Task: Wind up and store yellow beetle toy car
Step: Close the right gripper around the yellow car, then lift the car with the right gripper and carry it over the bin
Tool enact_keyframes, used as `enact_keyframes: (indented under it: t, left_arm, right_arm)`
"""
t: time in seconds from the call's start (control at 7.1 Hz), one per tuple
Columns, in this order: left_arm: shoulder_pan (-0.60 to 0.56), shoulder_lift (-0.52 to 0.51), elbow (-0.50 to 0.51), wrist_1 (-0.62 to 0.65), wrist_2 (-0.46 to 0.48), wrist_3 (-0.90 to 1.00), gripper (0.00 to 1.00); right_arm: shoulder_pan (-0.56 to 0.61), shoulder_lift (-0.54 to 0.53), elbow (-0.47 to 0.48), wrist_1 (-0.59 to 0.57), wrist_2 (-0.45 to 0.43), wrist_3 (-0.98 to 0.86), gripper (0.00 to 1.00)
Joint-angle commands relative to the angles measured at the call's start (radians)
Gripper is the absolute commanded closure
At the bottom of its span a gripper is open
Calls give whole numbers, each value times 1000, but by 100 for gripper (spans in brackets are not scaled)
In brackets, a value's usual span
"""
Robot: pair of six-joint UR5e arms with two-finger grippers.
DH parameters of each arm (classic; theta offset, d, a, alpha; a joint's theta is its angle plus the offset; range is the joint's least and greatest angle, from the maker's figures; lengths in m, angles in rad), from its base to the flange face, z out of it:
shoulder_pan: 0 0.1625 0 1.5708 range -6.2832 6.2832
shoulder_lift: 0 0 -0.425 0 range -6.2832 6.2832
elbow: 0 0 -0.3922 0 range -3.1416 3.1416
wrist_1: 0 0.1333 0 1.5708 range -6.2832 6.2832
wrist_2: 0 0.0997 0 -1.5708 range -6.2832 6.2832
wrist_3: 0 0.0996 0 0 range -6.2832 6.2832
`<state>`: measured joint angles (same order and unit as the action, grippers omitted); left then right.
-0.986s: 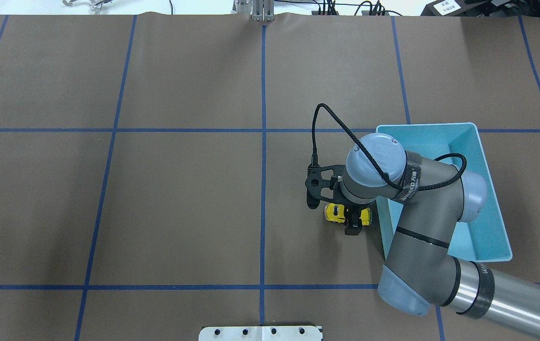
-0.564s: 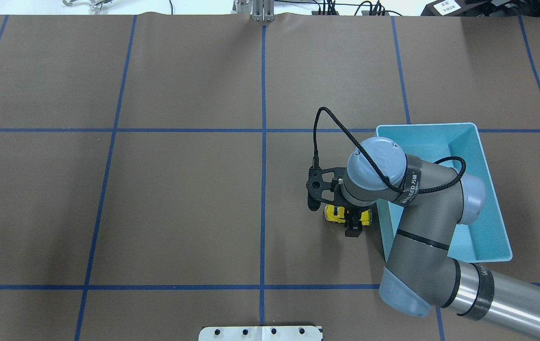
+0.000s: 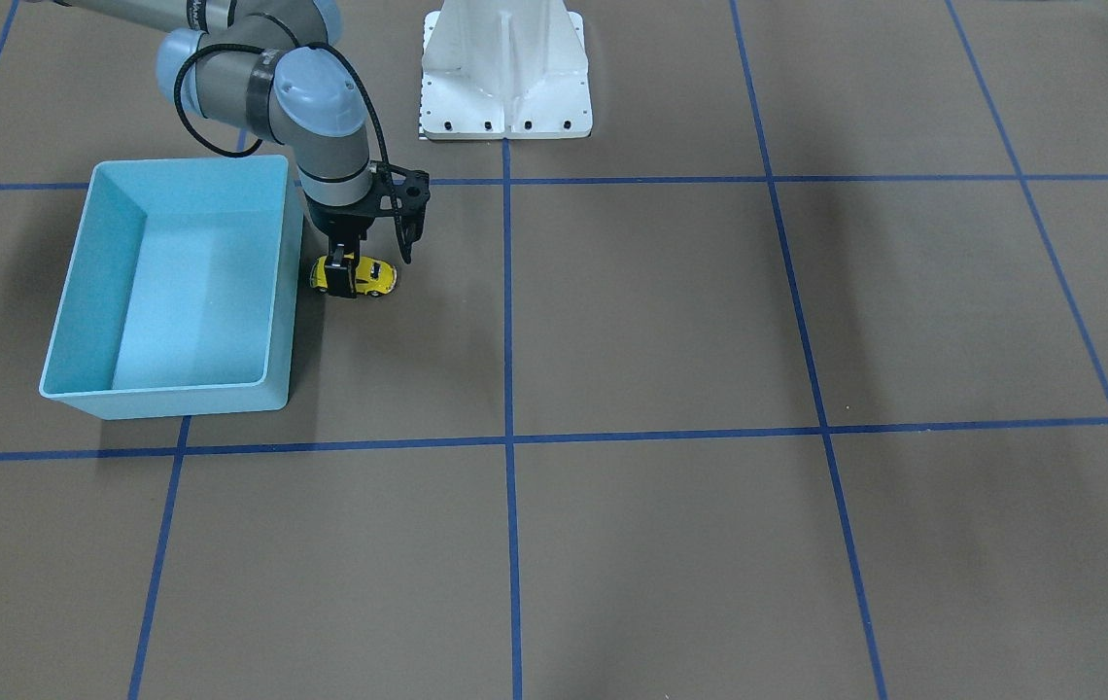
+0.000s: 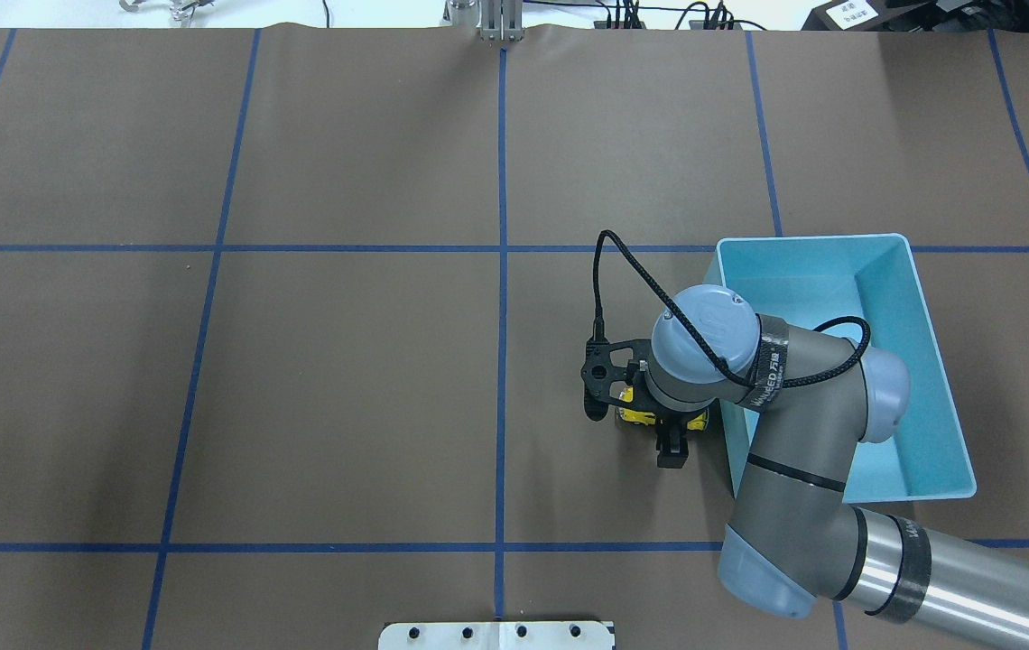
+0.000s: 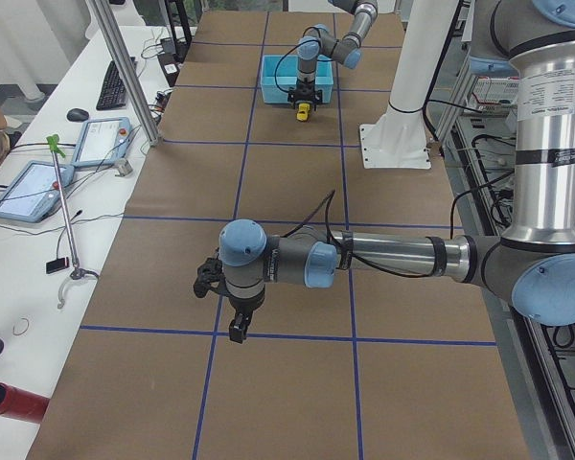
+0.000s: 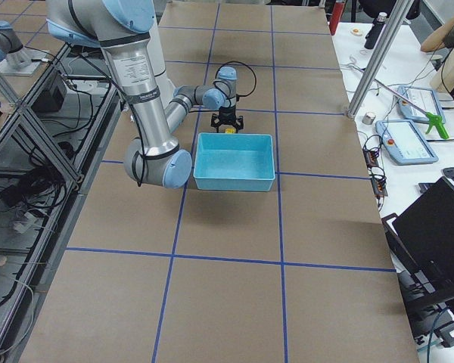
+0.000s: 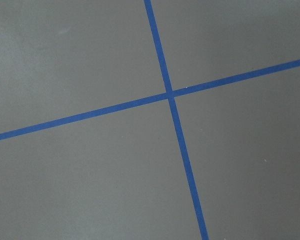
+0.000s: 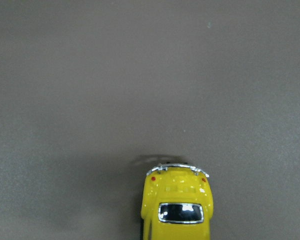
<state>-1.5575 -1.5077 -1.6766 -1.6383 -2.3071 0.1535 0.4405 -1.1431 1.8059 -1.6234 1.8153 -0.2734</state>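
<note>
The yellow beetle toy car [image 3: 371, 276] stands on the brown table just beside the light blue bin [image 3: 165, 399], outside it. In the overhead view the car [image 4: 634, 416] is mostly hidden under the right wrist. My right gripper [image 3: 344, 279] is down over the car's middle, open, with one finger on each side. The near finger [image 4: 672, 451] stands a little off the car's side. The right wrist view shows the car's rear [image 8: 177, 205] at its bottom edge. My left gripper [image 5: 237, 333] shows only in the exterior left view, hanging over the table far from the car; I cannot tell its state.
The bin [image 4: 930, 361] is empty, and its side wall is close to the right gripper. The white robot base [image 3: 505, 73] stands at the table's near edge. Blue tape lines [image 7: 170, 95] cross the table. Operators' tablets [image 5: 34, 187] lie on a side table.
My right gripper has come down lower over the car, so the wrist now hides more of it. The car has not moved.
</note>
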Motion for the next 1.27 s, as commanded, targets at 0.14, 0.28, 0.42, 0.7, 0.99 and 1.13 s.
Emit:
enact_keyframes:
  t: [0.14, 0.28, 0.42, 0.7, 0.99, 1.13]
  left_arm:
    - [0, 0, 0, 0, 0, 1, 0]
    - [0, 0, 0, 0, 0, 0, 0]
    - [-1, 0, 0, 0, 0, 1, 0]
    - [-1, 1, 0, 0, 0, 1, 0]
    - [0, 0, 0, 0, 0, 1, 0]
    - [-1, 1, 0, 0, 0, 1, 0]
  right_arm:
    - [-3, 6, -5, -7, -28, 5, 100]
    - [-3, 14, -3, -10, -28, 47, 100]
    - [-3, 16, 3, -33, -28, 40, 100]
    - [73, 78, 84, -172, 48, 39, 100]
    - [141, 175, 179, -344, 105, 36, 100]
    - [189, 175, 228, -404, 133, -31, 100]
